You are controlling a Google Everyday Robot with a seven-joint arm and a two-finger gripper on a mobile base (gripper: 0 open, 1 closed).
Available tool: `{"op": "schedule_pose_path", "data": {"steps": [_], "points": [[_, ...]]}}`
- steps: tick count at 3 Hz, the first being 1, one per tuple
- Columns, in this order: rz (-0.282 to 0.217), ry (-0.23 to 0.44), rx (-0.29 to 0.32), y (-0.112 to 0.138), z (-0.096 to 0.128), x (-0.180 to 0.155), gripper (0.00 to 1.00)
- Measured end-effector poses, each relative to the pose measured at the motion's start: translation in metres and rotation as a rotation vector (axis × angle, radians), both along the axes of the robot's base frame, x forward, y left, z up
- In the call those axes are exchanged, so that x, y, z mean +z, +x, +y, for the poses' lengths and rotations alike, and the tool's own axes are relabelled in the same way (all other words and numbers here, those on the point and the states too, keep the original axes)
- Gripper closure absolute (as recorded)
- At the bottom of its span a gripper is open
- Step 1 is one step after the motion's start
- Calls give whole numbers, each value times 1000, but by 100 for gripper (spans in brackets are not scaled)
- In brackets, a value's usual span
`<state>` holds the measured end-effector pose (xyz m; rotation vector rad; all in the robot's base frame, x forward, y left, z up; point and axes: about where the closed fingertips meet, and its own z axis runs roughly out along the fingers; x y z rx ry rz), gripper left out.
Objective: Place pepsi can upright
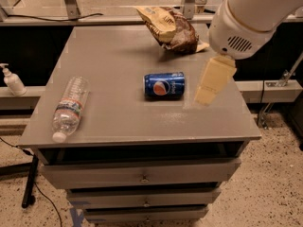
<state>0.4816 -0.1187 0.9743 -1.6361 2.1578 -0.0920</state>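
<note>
The pepsi can [164, 85] is blue with the round red-white-blue logo and lies on its side near the middle of the grey cabinet top [118, 56], its long axis running left to right. My gripper [211, 83] hangs from the white arm at the upper right. It is just to the right of the can and apart from it, above the right side of the top. Nothing shows in the gripper.
A clear plastic water bottle [70, 106] lies on its side at the left edge. A brown and yellow chip bag [173, 28] lies at the back. The cabinet has drawers [142, 174] below. A pump bottle [12, 79] stands on a ledge to the left.
</note>
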Motion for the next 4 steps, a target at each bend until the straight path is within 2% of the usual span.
{"op": "schedule_pose_path", "data": {"steps": [1,2,4], "points": [[0,0,0,0,0,0,0],[12,-46,49,13,9,-3,0],[92,-195,181,55,29,-36,0]]}}
